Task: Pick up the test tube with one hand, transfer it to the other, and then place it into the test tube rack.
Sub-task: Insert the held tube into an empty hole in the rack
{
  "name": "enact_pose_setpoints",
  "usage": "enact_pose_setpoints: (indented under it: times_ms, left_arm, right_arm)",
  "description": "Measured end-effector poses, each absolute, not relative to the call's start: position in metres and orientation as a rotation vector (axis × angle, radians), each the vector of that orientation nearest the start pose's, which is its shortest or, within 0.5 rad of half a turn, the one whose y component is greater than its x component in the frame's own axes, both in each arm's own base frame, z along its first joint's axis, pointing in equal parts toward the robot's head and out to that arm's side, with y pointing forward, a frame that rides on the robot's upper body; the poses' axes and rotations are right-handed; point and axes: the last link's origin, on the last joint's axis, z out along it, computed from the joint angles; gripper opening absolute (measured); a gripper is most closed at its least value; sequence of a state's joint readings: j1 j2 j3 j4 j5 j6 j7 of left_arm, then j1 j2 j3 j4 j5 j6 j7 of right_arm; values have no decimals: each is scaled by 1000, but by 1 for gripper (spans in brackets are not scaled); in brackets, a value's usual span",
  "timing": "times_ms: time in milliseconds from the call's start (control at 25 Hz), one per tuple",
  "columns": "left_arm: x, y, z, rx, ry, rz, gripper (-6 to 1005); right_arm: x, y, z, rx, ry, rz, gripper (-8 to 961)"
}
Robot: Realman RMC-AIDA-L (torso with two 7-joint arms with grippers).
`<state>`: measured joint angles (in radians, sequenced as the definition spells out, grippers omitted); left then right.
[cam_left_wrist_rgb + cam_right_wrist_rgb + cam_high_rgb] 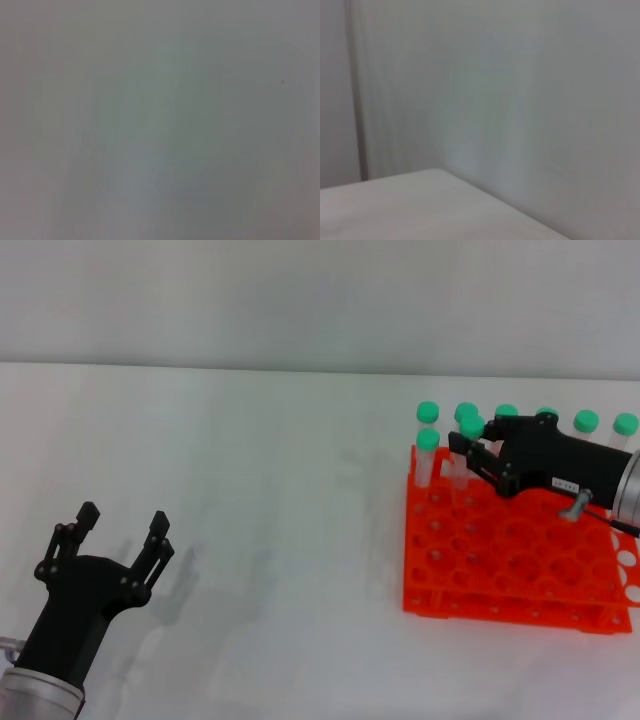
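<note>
The orange-red test tube rack (470,570) stands on the white table at the right. My right gripper (465,450) reaches over the rack's back left part. Its black fingers close around a test tube (472,427) with a green cap, which stands upright with its lower end at the rack's holes. My left gripper (122,527) is at the lower left above the bare table, open and empty. Both wrist views show only blurred grey surfaces, with no tube or rack.
Several other green-capped tubes stand in the rack: two at its left edge (428,439) and a row along its back (586,421). The white table (280,540) stretches between the two arms. A grey wall is behind.
</note>
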<state>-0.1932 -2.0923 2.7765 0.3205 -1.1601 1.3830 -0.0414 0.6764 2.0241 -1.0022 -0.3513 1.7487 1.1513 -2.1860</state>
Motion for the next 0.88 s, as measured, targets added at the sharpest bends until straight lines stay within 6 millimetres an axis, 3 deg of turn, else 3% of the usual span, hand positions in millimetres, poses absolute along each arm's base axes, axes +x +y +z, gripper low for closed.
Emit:
enact_pose_setpoints:
  times_ms: [480,880]
  left_arm:
    - [-323,231,-51,-1624,-541,-806,827]
    - [-321,233,-52,-1629,-537,-815,826]
  right_arm:
    - [232,396,-30,-2462,299,682,216]
    - [242,394,-22,-2406,349,707,587]
